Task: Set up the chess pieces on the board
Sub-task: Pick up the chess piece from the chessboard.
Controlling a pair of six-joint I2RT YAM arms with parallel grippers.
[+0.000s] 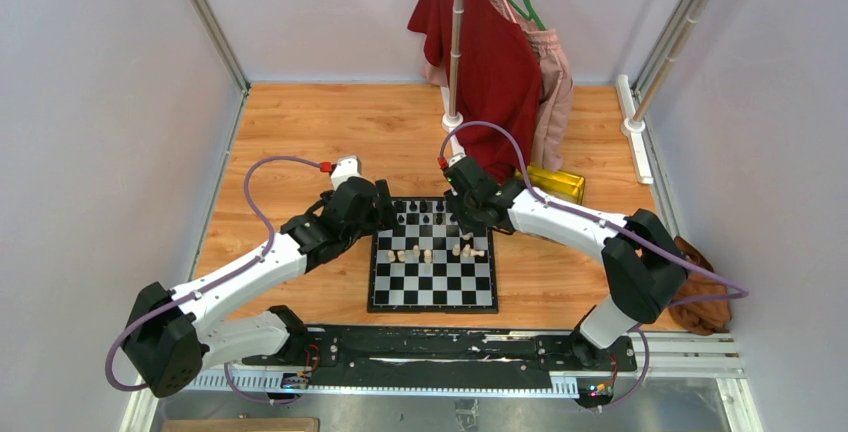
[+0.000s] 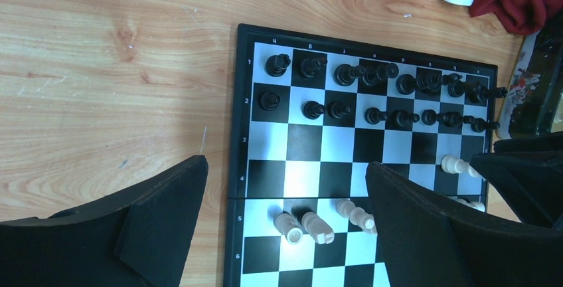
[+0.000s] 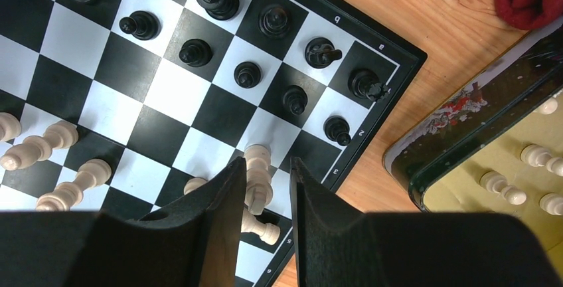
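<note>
The chessboard (image 1: 432, 290) lies on the table (image 1: 300, 132), centred before the arms. 2 rows of standing chessmen (image 1: 428, 214) line its far end, and other chessmen (image 1: 428, 253), mostly standing, are mid-board. A tin (image 1: 560, 187) holding spare chessmen (image 3: 502, 187) sits just beside the board's far right corner. A clothes rack (image 1: 457, 52) stands behind the board.

Overhead, wrists close, probably downward, sharing board (image 1: 432, 290)

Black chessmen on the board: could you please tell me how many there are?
16. The black chessmen fill the board's two far rows, eight in each, all standing; several overlap in the left wrist view, so the count could be slightly off.
</note>
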